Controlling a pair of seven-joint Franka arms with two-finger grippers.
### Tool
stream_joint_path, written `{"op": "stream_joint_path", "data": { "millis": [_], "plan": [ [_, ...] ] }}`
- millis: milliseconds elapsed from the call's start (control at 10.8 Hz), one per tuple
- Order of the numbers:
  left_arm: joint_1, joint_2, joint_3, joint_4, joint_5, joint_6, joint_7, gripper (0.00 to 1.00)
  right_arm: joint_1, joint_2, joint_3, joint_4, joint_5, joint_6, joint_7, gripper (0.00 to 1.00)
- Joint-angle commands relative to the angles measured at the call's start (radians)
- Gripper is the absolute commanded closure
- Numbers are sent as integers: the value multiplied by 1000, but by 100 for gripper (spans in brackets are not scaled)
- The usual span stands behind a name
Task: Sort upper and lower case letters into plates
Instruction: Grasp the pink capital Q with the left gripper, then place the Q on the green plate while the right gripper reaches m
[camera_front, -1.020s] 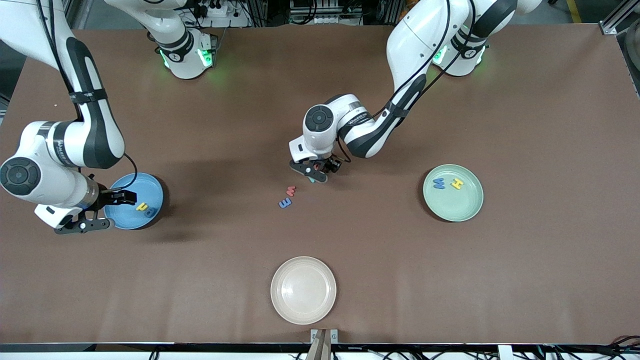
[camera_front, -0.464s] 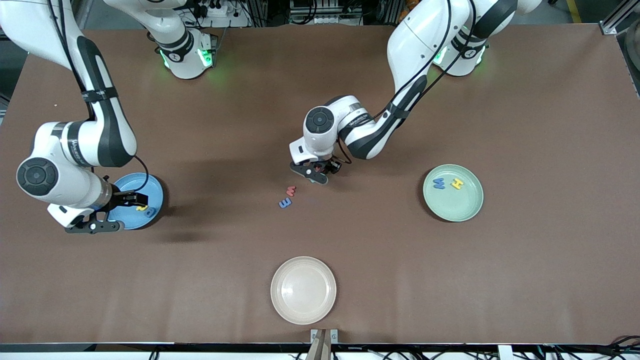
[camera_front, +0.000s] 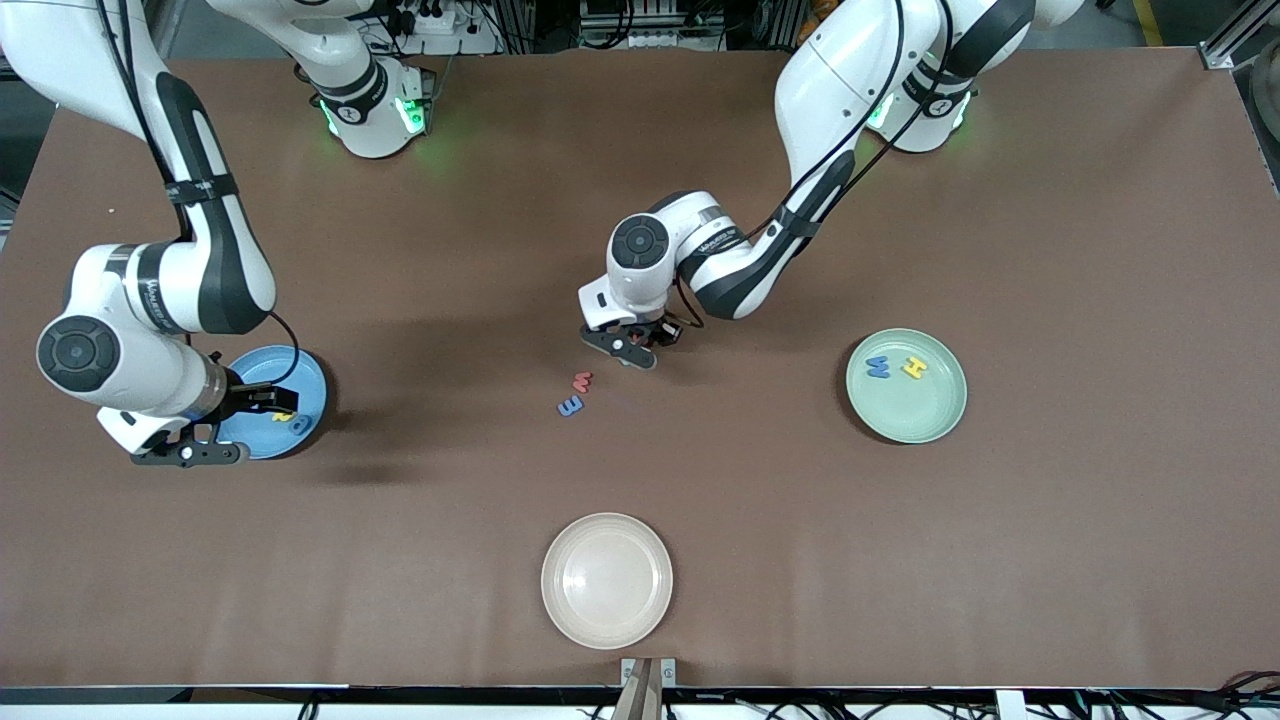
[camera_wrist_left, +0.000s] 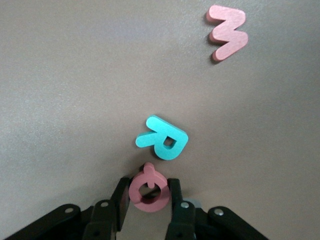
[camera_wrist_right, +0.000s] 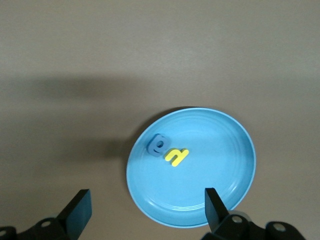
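Left end effector (camera_wrist_left: 149, 202) pinches a pink ring letter (camera_wrist_left: 148, 190) at bench centre, beside a teal R (camera_wrist_left: 163, 140); a pink W (camera_wrist_left: 227, 31) lies near. Right end effector (camera_wrist_right: 145, 210), wide, hangs over the blue plate (camera_wrist_right: 220, 165). Green plate (camera_front: 906, 405): toward the left arm's end.

In the front view we cannot see the left hand (camera_front: 632, 352) gripping anything; its wrist hides the teal letter (camera_wrist_left: 162, 140) and the pink ring-shaped letter (camera_wrist_left: 149, 189). The right arm covers part of the light blue plate (camera_front: 305, 385). The small letters in the mint green plate (camera_front: 935, 420) are too tiny for us to read surely. Both arms' upper parts are cut off.
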Motion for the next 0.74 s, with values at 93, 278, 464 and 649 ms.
{"op": "stream_joint_path", "data": {
  "millis": [93,278,464,649],
  "plan": [
    [11,3,26,20,-17,-118,43,85,42,-13,31,16,56,-59,75,0],
    [48,-54,72,20,-107,-214,276,86,83,-15,56,42,164,-65,122,0],
    [49,-112,149,17,-162,-345,479,90,176,-9,55,66,164,-59,220,0],
    [65,-148,221,13,-166,-448,674,90,274,2,53,68,161,-38,315,0]
  ]
}}
